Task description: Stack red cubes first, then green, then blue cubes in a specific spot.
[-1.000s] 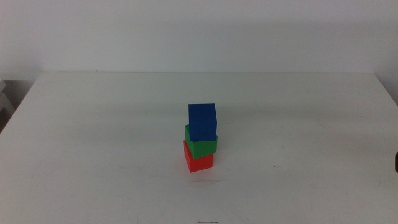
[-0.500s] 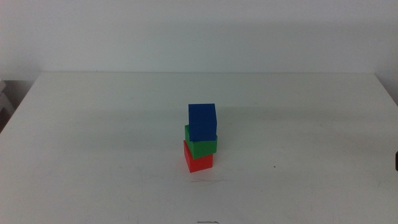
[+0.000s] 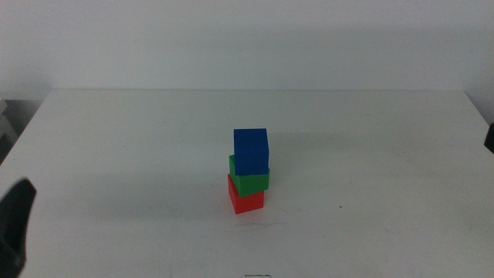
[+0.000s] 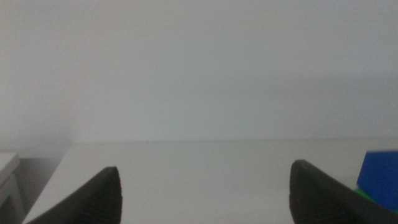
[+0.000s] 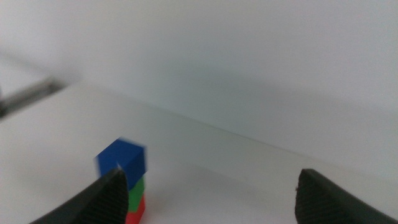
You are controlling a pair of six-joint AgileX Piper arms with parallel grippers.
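Note:
The red cube (image 3: 247,201) sits on the white table (image 3: 116,139) near its middle. The green cube (image 3: 249,181) rests on it, and the blue cube (image 3: 252,150) rests on the green one, slightly askew. The stack also shows in the right wrist view, blue cube (image 5: 122,159) on top, green cube (image 5: 135,191), red cube (image 5: 138,210). In the left wrist view the blue cube (image 4: 379,186) shows at the picture's edge. My left gripper (image 4: 205,205) is open and empty; its tip (image 3: 15,224) shows at the middle view's lower left. My right gripper (image 5: 208,205) is open and empty, at the far right edge (image 3: 489,137).
The table's far edge meets a plain white wall (image 3: 247,46). A dark gap and a pale object (image 3: 6,123) lie beyond the table's left edge.
The left gripper's tip has come into the middle view at the lower left. The dark piece at the right edge has moved up. The stack has not moved.

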